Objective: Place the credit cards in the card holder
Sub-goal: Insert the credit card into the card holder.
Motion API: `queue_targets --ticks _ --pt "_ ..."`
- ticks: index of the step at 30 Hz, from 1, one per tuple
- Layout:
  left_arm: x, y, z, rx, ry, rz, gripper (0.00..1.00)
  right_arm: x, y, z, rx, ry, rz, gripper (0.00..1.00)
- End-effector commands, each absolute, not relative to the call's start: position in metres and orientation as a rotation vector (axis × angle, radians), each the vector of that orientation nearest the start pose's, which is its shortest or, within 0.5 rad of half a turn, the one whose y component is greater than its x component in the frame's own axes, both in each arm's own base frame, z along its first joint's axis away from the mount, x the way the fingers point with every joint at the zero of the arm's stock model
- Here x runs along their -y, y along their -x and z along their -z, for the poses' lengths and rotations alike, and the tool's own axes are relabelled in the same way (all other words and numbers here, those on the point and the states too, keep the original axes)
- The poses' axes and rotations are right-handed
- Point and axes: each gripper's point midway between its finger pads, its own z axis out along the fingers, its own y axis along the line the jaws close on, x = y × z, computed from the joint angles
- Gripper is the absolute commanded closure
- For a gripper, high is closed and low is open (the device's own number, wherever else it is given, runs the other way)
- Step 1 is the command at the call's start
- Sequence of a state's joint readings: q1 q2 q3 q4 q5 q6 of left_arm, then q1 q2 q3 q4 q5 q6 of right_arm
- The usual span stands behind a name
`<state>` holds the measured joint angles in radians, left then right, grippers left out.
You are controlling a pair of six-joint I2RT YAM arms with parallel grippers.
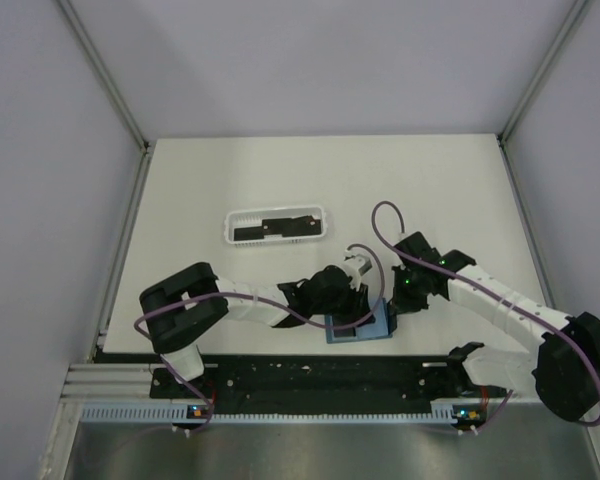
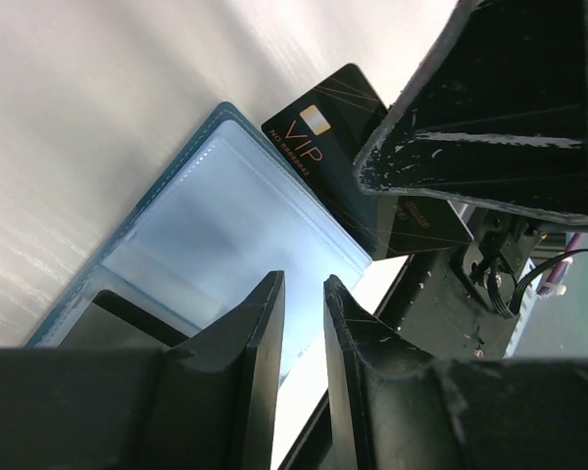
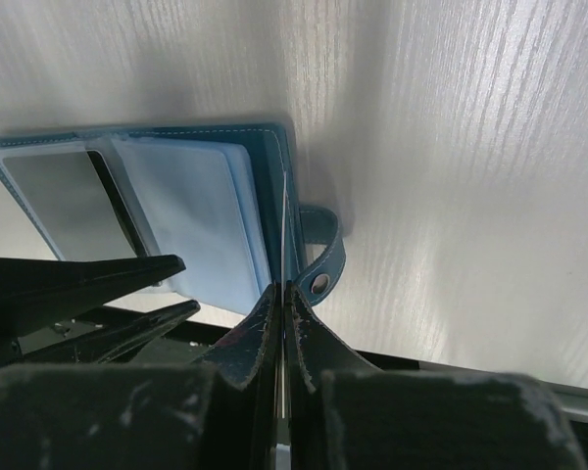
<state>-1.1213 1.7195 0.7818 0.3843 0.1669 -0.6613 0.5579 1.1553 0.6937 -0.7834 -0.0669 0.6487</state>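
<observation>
Card [image 2: 323, 137] is clenched at the middle of one long edge in right jaws. It lies at holder's [image 2: 216, 225] strap [image 3: 325, 257] side, long axis parallel to that edge. Left jaws are narrowly parted over holder's other half, nothing seen gripped. Sideways feed into sleeve judged next

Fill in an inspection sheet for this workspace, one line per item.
Surface: white table.
Job's things: card holder lying open; credit card at its edge.
Clutter: basket tray holding black cards.
Grippers: left gripper slightly apart over the holder; right gripper shut on the credit card.
Cables: purple cable looping above the arms.
Surroundings: pale walls, metal frame posts.
</observation>
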Motion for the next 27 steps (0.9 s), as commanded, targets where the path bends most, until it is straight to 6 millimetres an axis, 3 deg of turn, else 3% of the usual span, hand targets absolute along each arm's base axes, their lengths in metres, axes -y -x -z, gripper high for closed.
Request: queue_targets --ticks 1,12,27 --pt "0.439 -0.147 -0.069 -2.224 -0.623 1.219 0.72 -0.139 -0.159 -0.049 -2.882 -0.138 -0.333 1.00" --pt "0.425 -0.141 -0.036 -2.341 -0.595 1.149 0.75 -0.137 -0.155 -0.039 -2.903 -0.143 -0.321 1.00" --pt "0.381 -0.130 -0.012 -2.460 -0.543 1.007 0.79 -0.132 -0.156 -0.034 -2.907 -0.145 -0.277 1.00"
